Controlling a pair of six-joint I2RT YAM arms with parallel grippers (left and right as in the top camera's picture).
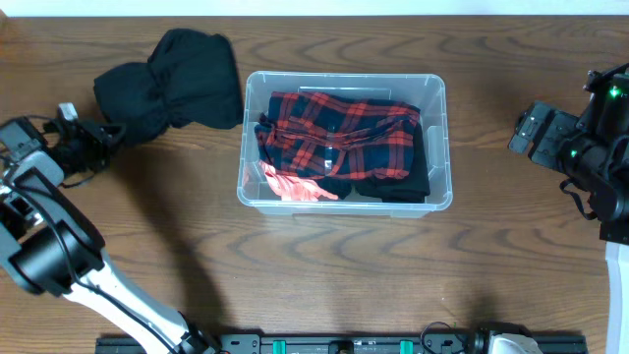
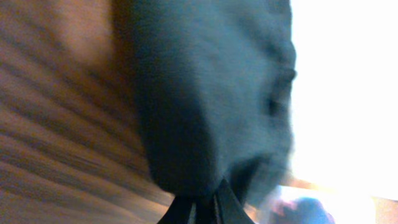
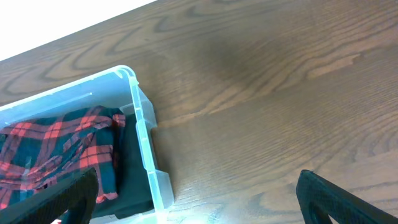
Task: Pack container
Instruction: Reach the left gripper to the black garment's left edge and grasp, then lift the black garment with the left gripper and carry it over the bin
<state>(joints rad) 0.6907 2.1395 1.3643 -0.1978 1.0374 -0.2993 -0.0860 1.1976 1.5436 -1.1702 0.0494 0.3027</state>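
Clear plastic, the container sits mid-way across the wooden table and is partly filled. A red-and-dark plaid garment lies crumpled across it, a pink piece shows at its near left corner, and black cloth lies under the plaid toward the right. The packing looks well begun but not done (there seems to be room above the pile). Just beside the container's far left corner a black bundle of clothing rests on the wood; I judge it the piece left to pack. The left gripper is at that bundle's left edge. Its wrist view is blurred and full of dark fabric, and the fingers have just closed on it. The right gripper hangs well off to the right, spread wide and holding nothing.
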